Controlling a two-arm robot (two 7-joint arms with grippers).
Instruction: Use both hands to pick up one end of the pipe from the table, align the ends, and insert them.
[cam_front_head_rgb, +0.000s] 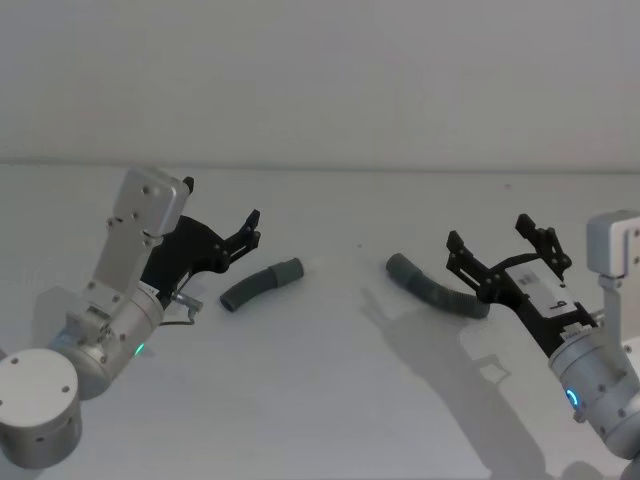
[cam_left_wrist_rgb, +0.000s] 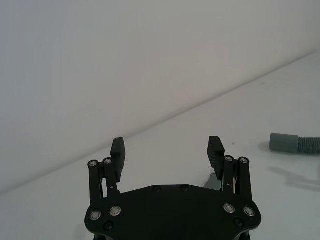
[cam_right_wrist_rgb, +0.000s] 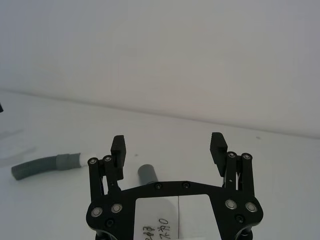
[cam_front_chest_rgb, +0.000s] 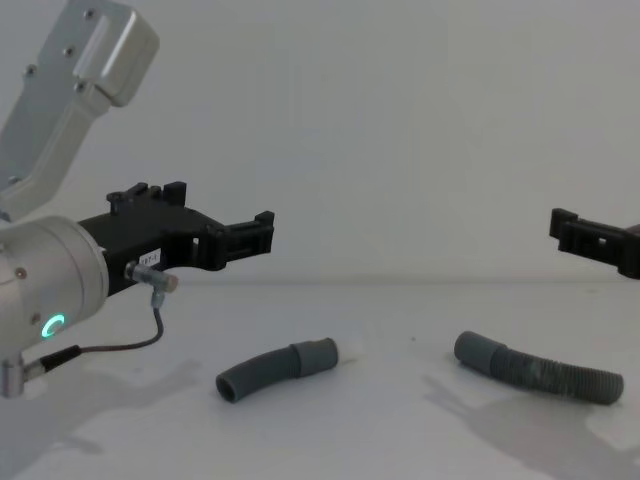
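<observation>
The pipe lies on the white table as two dark grey ribbed pieces. The shorter curved piece is on the left, and its cuff ends in a short white tip pointing toward the middle. On the right lies the longer piece, whose smooth cuff faces the other piece. My left gripper hovers open, above and just left of the shorter piece. My right gripper is open too, raised over the right part of the longer piece. Neither gripper touches a piece.
A bare stretch of table separates the two pieces. A plain pale wall stands behind the table's far edge. A thin grey cable loops under the left wrist, whose arm shows a green glowing ring.
</observation>
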